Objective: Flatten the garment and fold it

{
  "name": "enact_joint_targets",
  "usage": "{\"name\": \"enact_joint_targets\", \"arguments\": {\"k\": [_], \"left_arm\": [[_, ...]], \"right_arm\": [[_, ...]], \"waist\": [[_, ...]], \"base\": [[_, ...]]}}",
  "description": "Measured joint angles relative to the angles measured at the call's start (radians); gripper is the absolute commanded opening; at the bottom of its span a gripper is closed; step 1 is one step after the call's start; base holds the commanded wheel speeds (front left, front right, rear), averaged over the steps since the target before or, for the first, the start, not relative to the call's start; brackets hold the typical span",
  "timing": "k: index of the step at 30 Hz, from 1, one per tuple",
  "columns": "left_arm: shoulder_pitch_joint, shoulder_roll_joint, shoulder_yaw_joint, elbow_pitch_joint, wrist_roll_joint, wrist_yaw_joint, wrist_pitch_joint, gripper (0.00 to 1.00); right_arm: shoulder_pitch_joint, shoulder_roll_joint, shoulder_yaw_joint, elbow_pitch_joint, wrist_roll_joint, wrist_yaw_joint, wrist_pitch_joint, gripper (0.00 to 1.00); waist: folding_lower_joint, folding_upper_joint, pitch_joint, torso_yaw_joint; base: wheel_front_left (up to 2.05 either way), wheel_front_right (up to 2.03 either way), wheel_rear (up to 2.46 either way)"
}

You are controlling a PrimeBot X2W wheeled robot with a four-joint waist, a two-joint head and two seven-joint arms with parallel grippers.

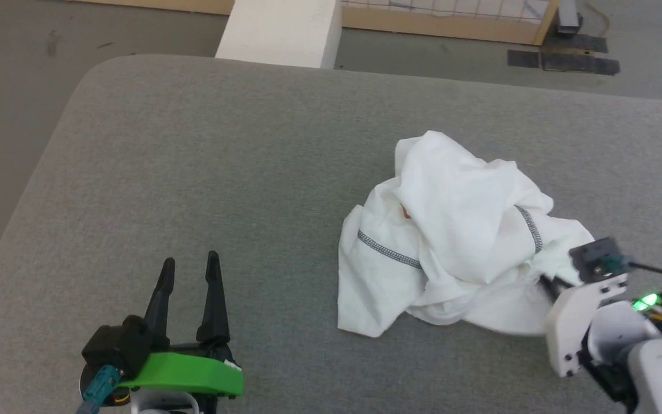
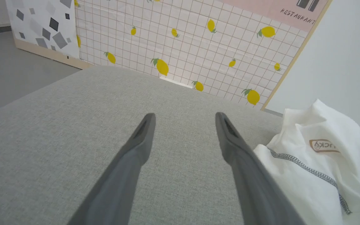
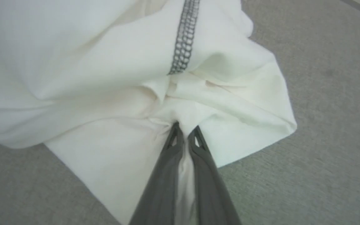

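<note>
the white long-sleeved shirt lies in a crumpled heap on the grey fabric-covered table, right of centre and about midway between the far edge and the near side of the view. its layers are piled and twisted over one another. two grey stitched seams show on it, and the left wrist view shows a brown-bordered patch. nothing is spread flat, no sleeve is laid out and no fold is made, so i judge the task to be at its very start: all the flattening is left to do, and the folding after it.

the right gripper is clenched on a bunch of cloth at the heap's near right edge. the fabric is pinched between its two dark fingers and puckers around the tips. the left gripper is released, fingers spread and holding nothing, over bare table at the near left, apart from the shirt. this grasp looks meant for a first pull to open out the heap.
</note>
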Motion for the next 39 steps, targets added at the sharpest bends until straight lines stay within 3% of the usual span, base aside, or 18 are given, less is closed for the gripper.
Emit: {"name": "enact_joint_targets", "arguments": {"k": [7, 13, 19, 27, 29, 30, 31, 35, 39], "left_arm": [[-0.002, 0.000, -0.005, -0.002, -0.008, 0.005, 0.000, 1.00], [-0.002, -0.001, -0.005, -0.002, -0.009, 0.005, 0.000, 1.00], [-0.002, -0.001, -0.003, 0.001, -0.009, 0.004, 0.000, 1.00], [-0.002, -0.001, -0.002, 0.017, -0.007, -0.005, 0.000, 1.00], [-0.002, -0.001, -0.001, 0.022, -0.007, -0.006, 0.000, 1.00], [-0.002, -0.001, 0.000, 0.023, -0.007, -0.006, 0.000, 1.00], [-0.002, -0.001, 0.001, 0.024, -0.007, -0.006, 0.000, 1.00], [-0.002, -0.001, 0.005, 0.025, -0.007, -0.006, 0.000, 1.00], [-0.001, -0.001, 0.005, 0.019, -0.007, -0.006, 0.000, 1.00]], "right_arm": [[-0.039, -0.091, -0.077, -0.184, 0.015, 0.000, 0.048, 0.00], [-0.046, -0.187, -0.199, -0.256, 0.020, 0.000, 0.105, 0.00], [0.018, -0.275, -0.338, -0.231, -0.019, 0.000, 0.133, 0.00], [0.156, -0.236, -0.416, -0.050, -0.044, 0.000, 0.074, 0.00], [0.157, -0.230, -0.417, -0.021, -0.059, 0.000, 0.037, 0.41], [0.153, -0.229, -0.418, -0.012, -0.063, 0.000, 0.016, 0.84], [0.150, -0.227, -0.418, -0.007, -0.067, 0.000, 0.000, 1.00], [0.105, -0.218, -0.412, -0.015, -0.068, 0.000, -0.057, 1.00], [0.031, -0.191, -0.432, -0.115, -0.067, 0.000, -0.146, 1.00]], "waist": [[0.0000, 0.0000, -0.013, -0.048], [0.0000, 0.0000, -0.020, -0.063], [0.0000, 0.0000, -0.017, -0.041], [0.0000, 0.0000, -0.011, 0.000], [0.0000, 0.0000, -0.012, 0.006], [0.0000, 0.0000, -0.012, 0.007], [0.0000, 0.0000, -0.014, 0.007], [0.0000, 0.0000, -0.020, -0.005], [0.0000, 0.0000, -0.027, -0.021]], "base": [[0.00, 0.00, 0.00], [0.00, 0.00, 0.00], [0.00, 0.00, 0.00], [0.00, 0.00, 0.00], [0.00, 0.00, 0.00], [0.00, 0.00, 0.00], [0.00, 0.00, 0.00], [0.00, 0.00, 0.00], [0.00, 0.00, 0.00]]}}
